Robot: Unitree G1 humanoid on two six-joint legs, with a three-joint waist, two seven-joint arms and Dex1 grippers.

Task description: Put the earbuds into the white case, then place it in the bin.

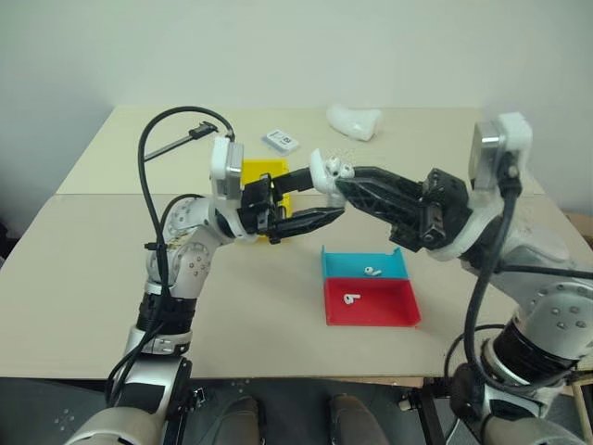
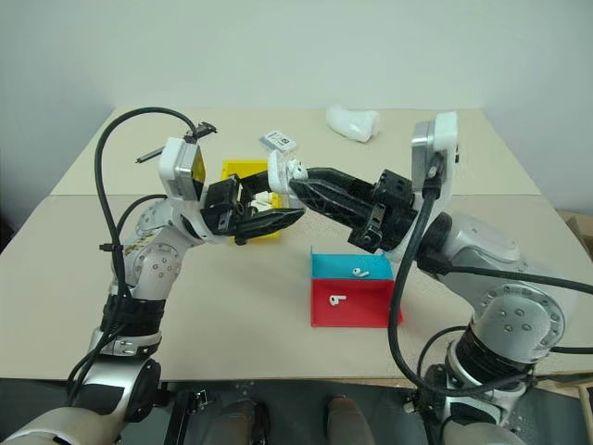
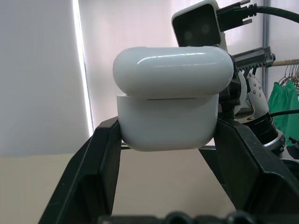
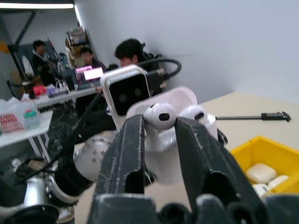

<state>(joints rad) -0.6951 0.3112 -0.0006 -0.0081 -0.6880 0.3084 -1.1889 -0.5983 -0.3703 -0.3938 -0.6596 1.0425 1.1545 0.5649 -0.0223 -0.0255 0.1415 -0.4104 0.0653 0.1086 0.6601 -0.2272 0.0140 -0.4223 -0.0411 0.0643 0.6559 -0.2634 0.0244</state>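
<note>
No text can be read; the card's (image 1: 280, 140) print is too small.

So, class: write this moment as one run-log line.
left gripper: shut on white case, lid open | right gripper: holding earbud at case | yellow bin: awaiting this case

Beige desk (image 1: 111, 297) carries: yellow bin (image 1: 263, 172) just behind left end effector (image 1: 320, 218); teal tray (image 1: 345, 266) and red tray (image 1: 389, 311), touching, below right end effector (image 1: 335, 179); lumpy white object (image 1: 353, 121) and small card (image 1: 280, 141) beyond both.
</note>
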